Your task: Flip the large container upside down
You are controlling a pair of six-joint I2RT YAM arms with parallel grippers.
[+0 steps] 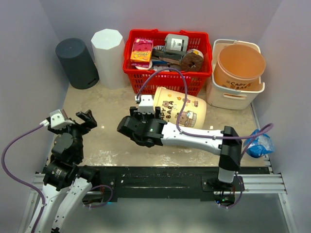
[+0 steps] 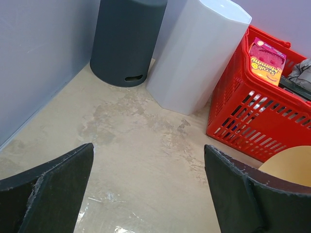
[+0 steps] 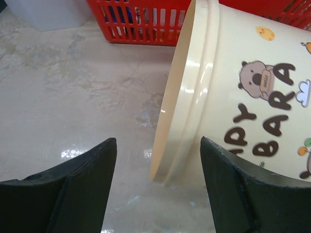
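- The left gripper [image 1: 88,119] sits near the table's [image 1: 112,145] near-left corner, jaws spread wide with nothing between them. It is probably best kept out of the way there.
- The right gripper [image 3: 158,141] hovers mid-table, jaws spread and holding nothing, with the rim [image 3: 187,97] just ahead.
- The large container [image 1: 187,114], a cream capybara-print bucket, lies on its side mid-table, mouth toward the left edge.
- Slip one jaw inside the mouth, pinch the rim firmly, then roll the mouth down onto the table.
- Swing the base up clear of the red basket [image 1: 146,77] just behind it. The glossy plastic may slip.
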